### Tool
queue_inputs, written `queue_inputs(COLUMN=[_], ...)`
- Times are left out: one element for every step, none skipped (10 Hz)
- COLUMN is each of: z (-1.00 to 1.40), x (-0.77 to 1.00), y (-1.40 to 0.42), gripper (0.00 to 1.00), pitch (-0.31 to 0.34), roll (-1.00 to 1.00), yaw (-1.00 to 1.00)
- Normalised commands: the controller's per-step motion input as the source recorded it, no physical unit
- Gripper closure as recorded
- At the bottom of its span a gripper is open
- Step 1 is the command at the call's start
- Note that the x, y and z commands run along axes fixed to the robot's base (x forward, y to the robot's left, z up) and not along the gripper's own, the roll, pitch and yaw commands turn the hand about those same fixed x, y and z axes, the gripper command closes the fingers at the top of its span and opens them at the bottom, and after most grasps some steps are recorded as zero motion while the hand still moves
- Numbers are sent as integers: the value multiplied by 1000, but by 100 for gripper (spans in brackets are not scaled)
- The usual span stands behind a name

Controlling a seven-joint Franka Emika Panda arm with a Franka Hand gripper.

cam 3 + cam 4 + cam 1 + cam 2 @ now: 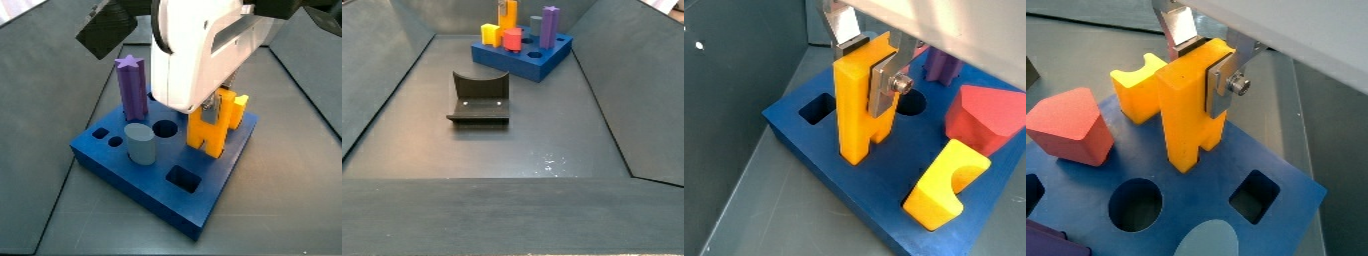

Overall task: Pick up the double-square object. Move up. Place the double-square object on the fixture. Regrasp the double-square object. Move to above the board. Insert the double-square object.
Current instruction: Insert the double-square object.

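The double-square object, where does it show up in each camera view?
Wrist view: double-square object upright on the board, held by the pincer.
Wrist view: center, pincer-held.
Side view: right of center, beneath the arm.
Side view: top center.
Shared landmark: the blue board.

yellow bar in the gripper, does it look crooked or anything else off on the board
Nothing stands out. The gripper holds the bar upright, its lower end at the board. The other pegs stand straight in both side views, and the fixture sits apart on the floor. Whether the bar is fully seated cannot be told.
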Motion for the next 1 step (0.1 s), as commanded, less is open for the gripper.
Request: queue_inputs(z=[0], x=[0], y=[0], gripper=[100], pitch=[0], roll=[0], yaw=[0])
